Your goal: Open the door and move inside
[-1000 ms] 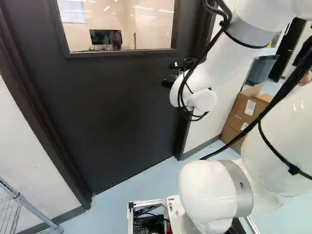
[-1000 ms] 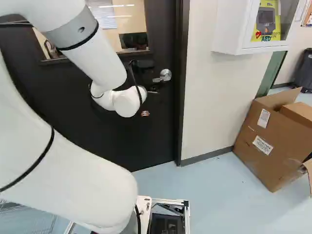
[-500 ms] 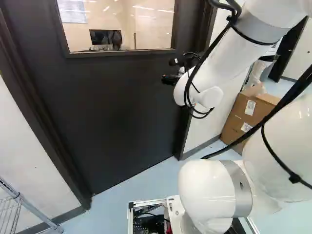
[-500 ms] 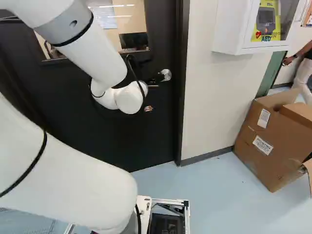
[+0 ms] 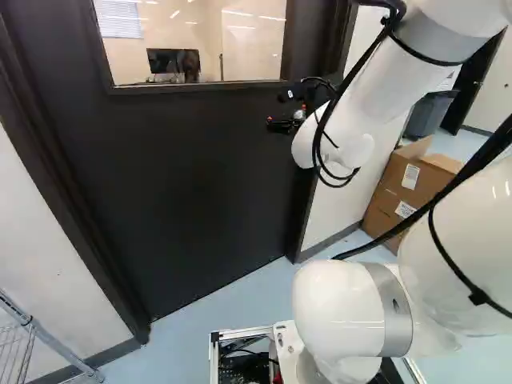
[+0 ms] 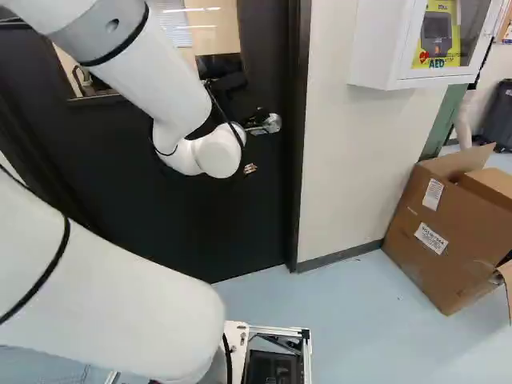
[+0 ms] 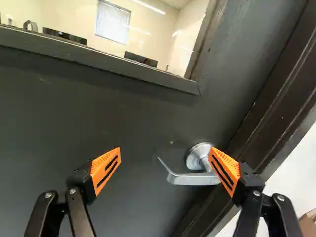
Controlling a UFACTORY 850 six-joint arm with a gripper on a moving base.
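My claw (image 7: 165, 154) stands wide open with nothing in hold. The lever handle (image 7: 190, 178) sits at the right side of the closed door (image 5: 192, 184), off-centre between my fingers and close by the pad (image 7: 226, 172) on the door frame (image 6: 297, 168) side; I can't tell whether they touch. If I squeeze from here, that pad could knock the lever's root while the other swings in late, and the grip would slip. Reaching too deep might jam my tips against the door. Driving the base forward before the latch frees would load my wrist, I judge.
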